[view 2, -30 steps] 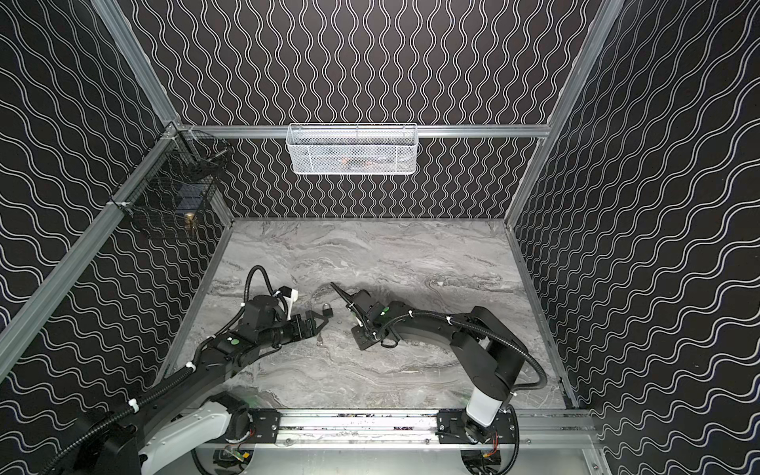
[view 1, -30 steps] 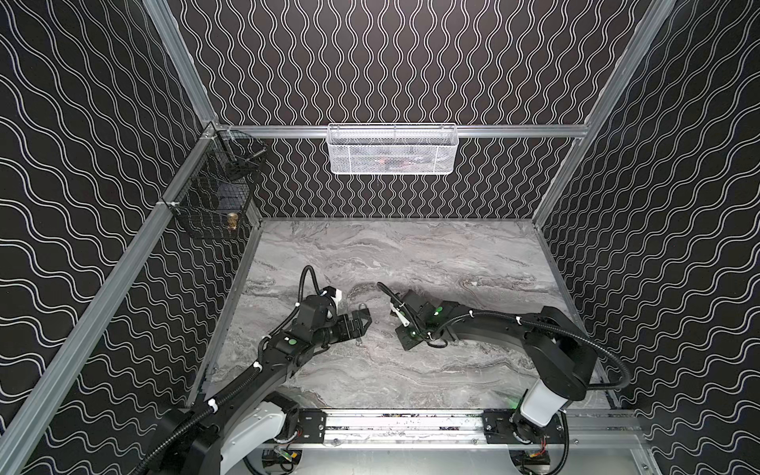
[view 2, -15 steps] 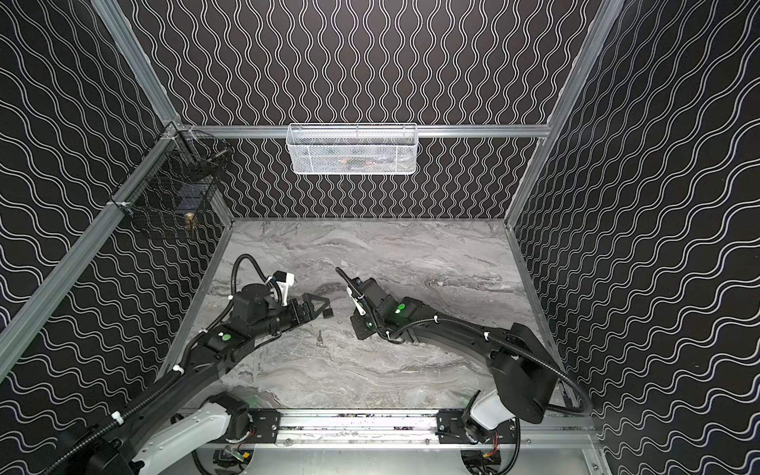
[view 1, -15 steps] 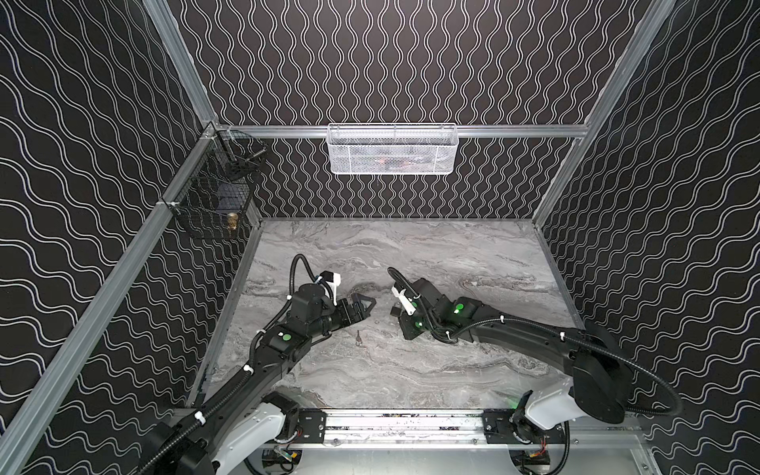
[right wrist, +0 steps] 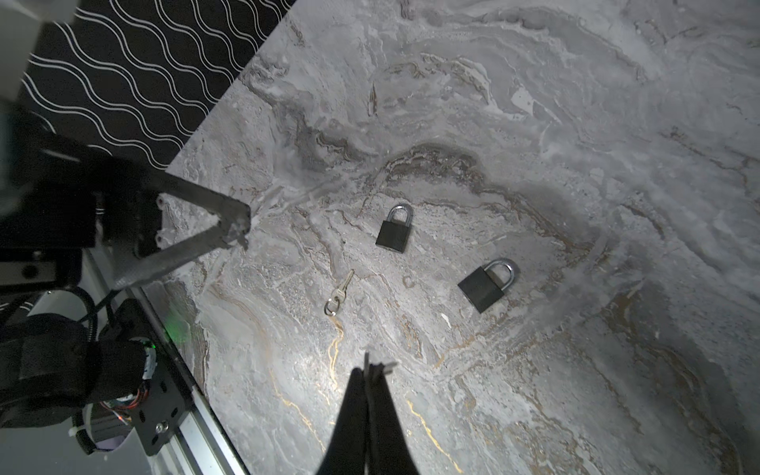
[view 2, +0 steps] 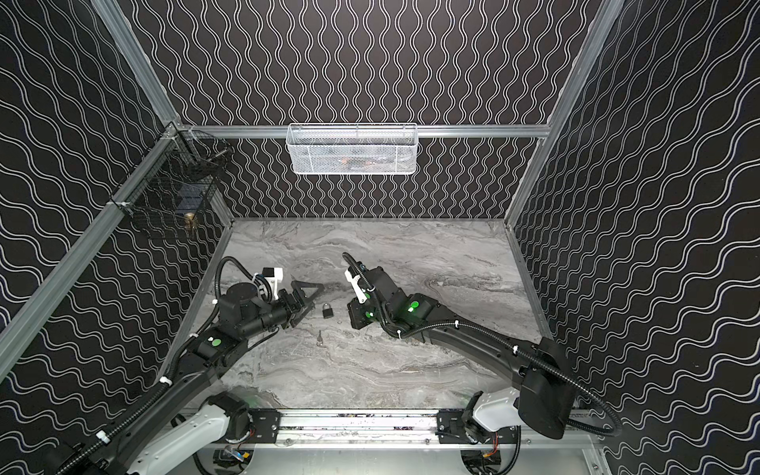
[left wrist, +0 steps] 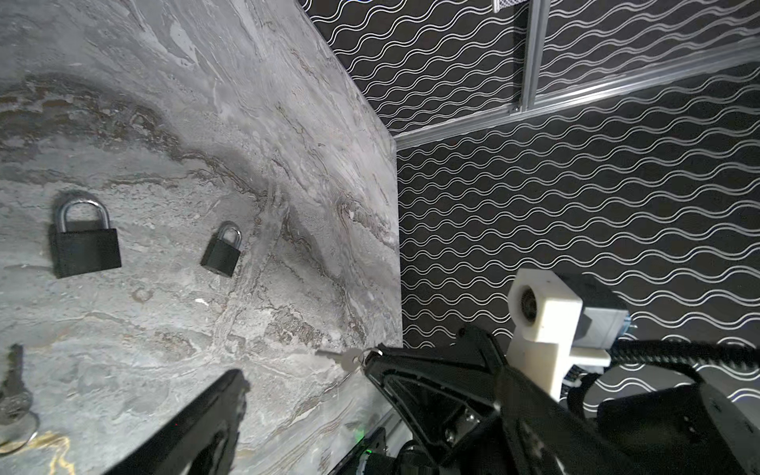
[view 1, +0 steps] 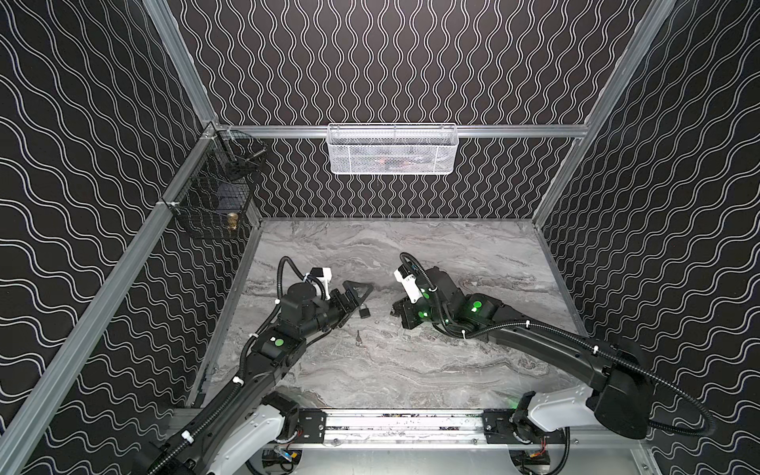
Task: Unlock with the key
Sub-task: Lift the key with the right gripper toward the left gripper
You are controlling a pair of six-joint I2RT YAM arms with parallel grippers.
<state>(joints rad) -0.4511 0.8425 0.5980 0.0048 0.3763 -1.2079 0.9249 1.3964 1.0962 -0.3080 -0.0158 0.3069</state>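
Two black padlocks (right wrist: 395,230) (right wrist: 487,283) lie on the marble table. In both top views only one padlock (view 1: 364,312) (view 2: 327,311) shows. A loose key (right wrist: 339,294) (view 1: 359,338) on a ring lies nearer the front. My right gripper (right wrist: 370,366) (view 1: 395,313) is shut on a second key (left wrist: 343,357), which sticks out of its tips in the left wrist view. It hovers just right of the padlocks. My left gripper (view 1: 364,297) (view 2: 314,296) stands open and holds nothing. Its lower tip is close beside the padlock seen from above.
A white mesh basket (view 1: 392,150) hangs on the back wall. A black wire basket (view 1: 214,197) is fixed to the left wall. Patterned walls close in the table (view 1: 452,370) on three sides, and the arms' rail (view 1: 403,423) runs along the front.
Both grippers have moved a little, which uncovers the padlock and the loose key. The right arm's base has swung out to the right. The left gripper's jaws have opened; the right's stayed shut.
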